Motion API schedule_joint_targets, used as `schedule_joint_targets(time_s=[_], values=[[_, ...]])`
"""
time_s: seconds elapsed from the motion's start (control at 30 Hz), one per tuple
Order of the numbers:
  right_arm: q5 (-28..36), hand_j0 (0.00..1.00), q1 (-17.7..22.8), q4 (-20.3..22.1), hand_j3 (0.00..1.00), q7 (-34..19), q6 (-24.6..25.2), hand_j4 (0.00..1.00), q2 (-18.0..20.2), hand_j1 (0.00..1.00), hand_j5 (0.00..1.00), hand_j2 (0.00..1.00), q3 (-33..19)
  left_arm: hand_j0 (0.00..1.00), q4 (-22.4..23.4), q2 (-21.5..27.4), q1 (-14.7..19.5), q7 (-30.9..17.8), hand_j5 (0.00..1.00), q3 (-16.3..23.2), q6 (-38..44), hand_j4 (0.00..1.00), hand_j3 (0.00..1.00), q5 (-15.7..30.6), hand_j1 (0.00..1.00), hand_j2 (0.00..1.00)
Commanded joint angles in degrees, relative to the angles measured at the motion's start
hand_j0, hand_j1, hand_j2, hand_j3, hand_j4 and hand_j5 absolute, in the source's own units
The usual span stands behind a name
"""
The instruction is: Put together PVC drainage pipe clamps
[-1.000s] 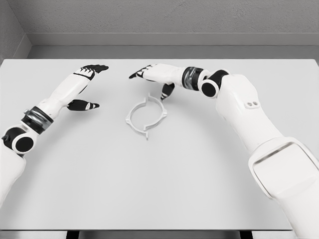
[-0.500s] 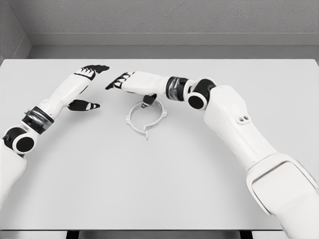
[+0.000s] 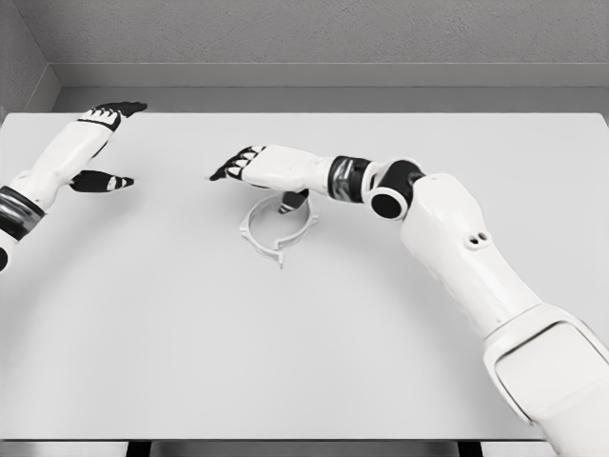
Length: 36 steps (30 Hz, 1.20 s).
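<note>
1. We see a white table [image 3: 285,362] filling most of the frame, with a grey wall along the top.
2. The clamp [image 3: 277,228], a white ring with small tabs around its rim, lies flat on the table just left of centre, in the upper half of the frame.
3. Our right hand [image 3: 262,169] reaches in from the lower right and sits over the clamp's upper edge. Its fingers [image 3: 228,164] stretch out flat toward the left, holding nothing, while the dark thumb [image 3: 292,200] points down inside the ring's upper part; we cannot tell whether it touches the rim.
4. Our left hand [image 3: 90,148] is at the upper left of the frame, well apart from the clamp. It is open and empty, fingers extended toward the upper right and thumb [image 3: 103,181] spread below them.
</note>
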<state>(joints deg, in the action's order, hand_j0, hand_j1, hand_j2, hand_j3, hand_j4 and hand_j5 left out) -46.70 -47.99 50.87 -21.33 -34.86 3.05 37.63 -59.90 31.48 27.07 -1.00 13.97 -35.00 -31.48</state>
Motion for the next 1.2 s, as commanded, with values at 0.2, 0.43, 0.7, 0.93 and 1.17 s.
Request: schedule_joint_targets(time_s=[0.2,0.43,0.7,0.93,1.17], values=[[0.6,1.00,1.7,7.3,1.00,-0.1,-0.1,1.00,2.5,1.00,1.00,1.00,-0.1,1.00,0.3,1.2,0.0,0.0,1.00,-0.2,0.0,1.00,1.00,0.4,1.00,1.00],[0.7,1.00,2.3,9.6,1.00,-0.2,-0.1,1.00,4.2,1.00,1.00,1.00,2.8,1.00,0.1,0.9,-0.1,0.0,1.00,-0.2,0.0,1.00,1.00,0.4,1.00,1.00],[0.6,1.00,1.9,9.6,1.00,-0.3,-0.1,1.00,5.1,1.00,1.00,1.00,6.1,1.00,0.1,0.8,-0.1,0.0,1.00,-0.1,0.0,1.00,1.00,0.4,1.00,1.00],[0.5,1.00,1.9,9.7,1.00,-0.4,-0.1,1.00,5.7,1.00,1.00,1.00,7.1,1.00,0.0,0.8,-0.1,0.0,1.00,-0.1,0.0,1.00,1.00,0.4,1.00,1.00],[0.6,1.00,2.3,12.1,1.00,-1.0,0.1,1.00,7.5,1.00,1.00,1.00,7.3,1.00,0.0,0.9,-0.2,0.0,1.00,-0.1,0.0,1.00,1.00,0.4,1.00,1.00]])
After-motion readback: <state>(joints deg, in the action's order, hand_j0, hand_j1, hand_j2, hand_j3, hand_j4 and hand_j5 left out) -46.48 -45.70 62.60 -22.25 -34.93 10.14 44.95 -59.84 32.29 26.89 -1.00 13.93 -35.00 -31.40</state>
